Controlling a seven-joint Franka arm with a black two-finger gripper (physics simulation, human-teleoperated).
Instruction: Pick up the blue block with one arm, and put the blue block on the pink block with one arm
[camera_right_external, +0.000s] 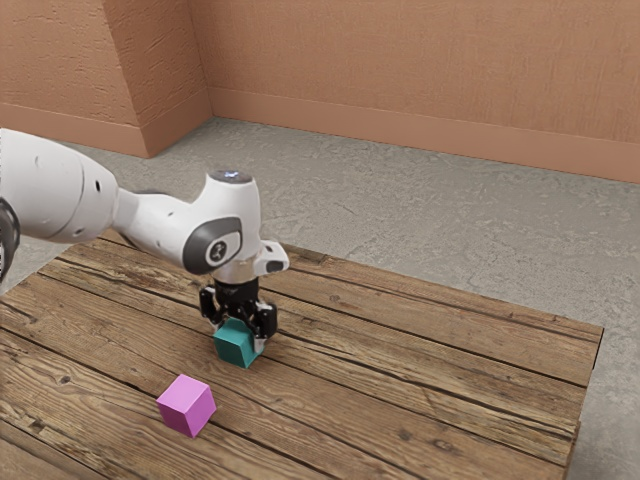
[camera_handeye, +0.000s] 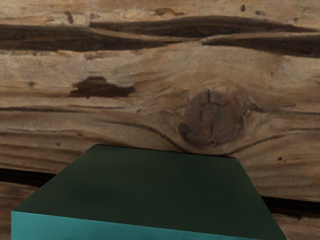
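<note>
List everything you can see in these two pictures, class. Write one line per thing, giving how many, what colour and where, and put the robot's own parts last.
blue block: one, blue-green, on the table near its middle, directly under the claw
pink block: one, pink, on the table, apart from the blue block and nearer the camera in the exterior view
table: one, brown weathered wooden planks, standing on the floor
floor: one, grey, around and behind the table
walls: orange-brown with a paler base strip, at the back
arm: one, white, reaching in from the exterior view's left
claw: one, black, lowered over the blue block's top
</note>
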